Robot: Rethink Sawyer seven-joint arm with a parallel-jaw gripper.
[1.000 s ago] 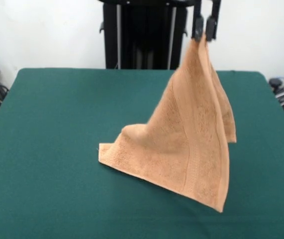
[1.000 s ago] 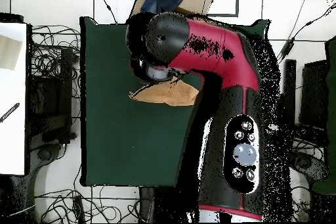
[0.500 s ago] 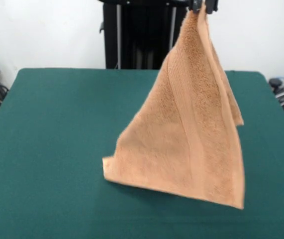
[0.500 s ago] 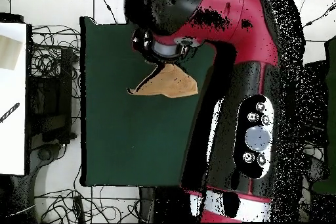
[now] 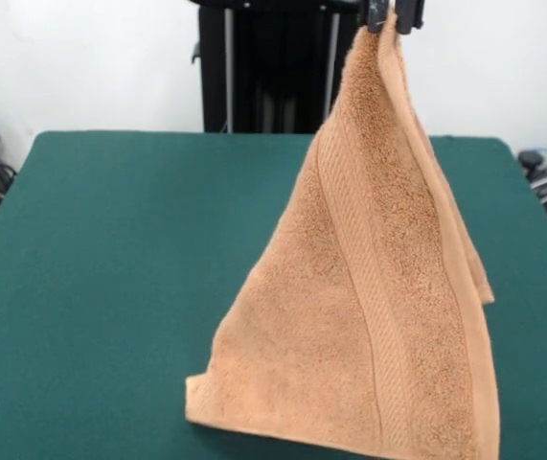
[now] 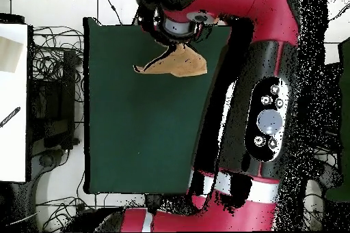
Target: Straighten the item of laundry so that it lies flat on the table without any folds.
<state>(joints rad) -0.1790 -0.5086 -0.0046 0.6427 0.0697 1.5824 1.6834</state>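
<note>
Nearest the camera, the towel's (image 5: 369,326) lower hem brushes or hangs just above the green table (image 5: 110,249), one bottom corner running off the picture's lower edge, so whether it rests on the felt there cannot be told. It rises as a tall, taut triangle with a second layer folded behind, probably lifted by one corner so its weight pulls the folds out. At the top, the gripper (image 5: 392,17) pinches that corner between closed jaws, and only its tips show.

Probably a robotics lab: tangled cables (image 6: 55,66) around a green-topped table (image 6: 137,134).
</note>
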